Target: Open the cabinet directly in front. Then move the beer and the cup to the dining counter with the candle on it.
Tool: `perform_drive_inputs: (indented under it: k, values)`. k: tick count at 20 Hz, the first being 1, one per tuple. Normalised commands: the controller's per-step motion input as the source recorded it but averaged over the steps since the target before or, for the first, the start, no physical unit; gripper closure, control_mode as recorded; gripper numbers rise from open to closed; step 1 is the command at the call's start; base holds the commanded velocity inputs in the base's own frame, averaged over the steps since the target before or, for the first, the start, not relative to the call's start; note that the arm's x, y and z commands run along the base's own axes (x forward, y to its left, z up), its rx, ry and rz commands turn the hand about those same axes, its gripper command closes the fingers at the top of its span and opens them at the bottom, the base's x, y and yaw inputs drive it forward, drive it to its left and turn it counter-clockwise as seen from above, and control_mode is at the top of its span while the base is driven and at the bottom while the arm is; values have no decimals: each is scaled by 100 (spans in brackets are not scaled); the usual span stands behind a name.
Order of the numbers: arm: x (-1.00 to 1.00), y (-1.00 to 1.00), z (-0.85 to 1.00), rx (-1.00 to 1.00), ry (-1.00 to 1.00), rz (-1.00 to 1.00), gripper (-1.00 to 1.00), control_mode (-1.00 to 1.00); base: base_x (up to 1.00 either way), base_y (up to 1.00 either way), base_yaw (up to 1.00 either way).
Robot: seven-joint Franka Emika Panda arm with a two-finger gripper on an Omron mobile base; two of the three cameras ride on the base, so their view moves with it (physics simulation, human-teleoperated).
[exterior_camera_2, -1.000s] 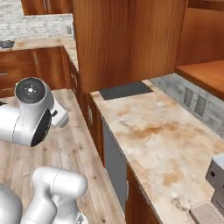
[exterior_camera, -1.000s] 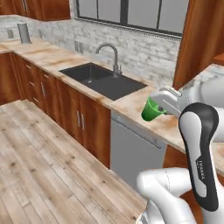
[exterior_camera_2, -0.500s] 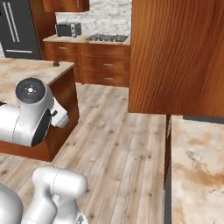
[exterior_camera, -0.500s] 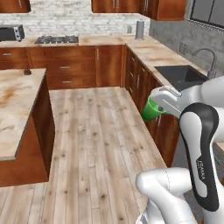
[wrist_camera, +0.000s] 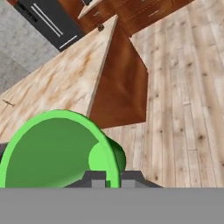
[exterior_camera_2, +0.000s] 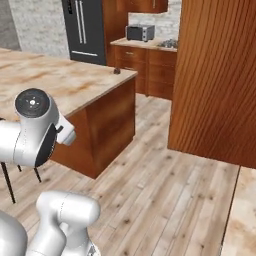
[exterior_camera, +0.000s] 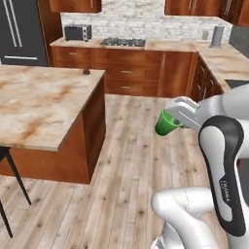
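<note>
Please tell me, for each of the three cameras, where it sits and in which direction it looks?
Left base view: behind the arm's left, facing the dining counter and far stove wall; the arm rises lower right, its gripper holding the cup.
Right base view: behind the arm's right, facing the same dining counter; the arm rises lower left.
Hand view: on the hand, looking past the cup at the counter corner and floor.
All three share the counter.

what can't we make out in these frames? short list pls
- Finger contact on the cup: left base view, the gripper housing covers where the fingers meet it; in the hand view the tips show, one on each side of the cup's rim.
- Small dark thing at the dining counter far corner: too small to identify in any view.
- Stool: left base view, cut off by the left edge.
</note>
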Motion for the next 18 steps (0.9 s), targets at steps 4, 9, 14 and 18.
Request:
perform_drive_inputs:
  k: [4, 9, 14, 18]
  values:
    - [0, 0, 0, 0, 0, 0, 100, 100, 2, 0, 49]
    - [0, 0, 0, 0, 0, 0, 100, 100, 0, 29, 5]
    - [0, 0, 0, 0, 0, 0, 100, 100, -13, 100, -50]
    - [0, 0, 0, 0, 0, 0, 100, 100, -43, 100, -41]
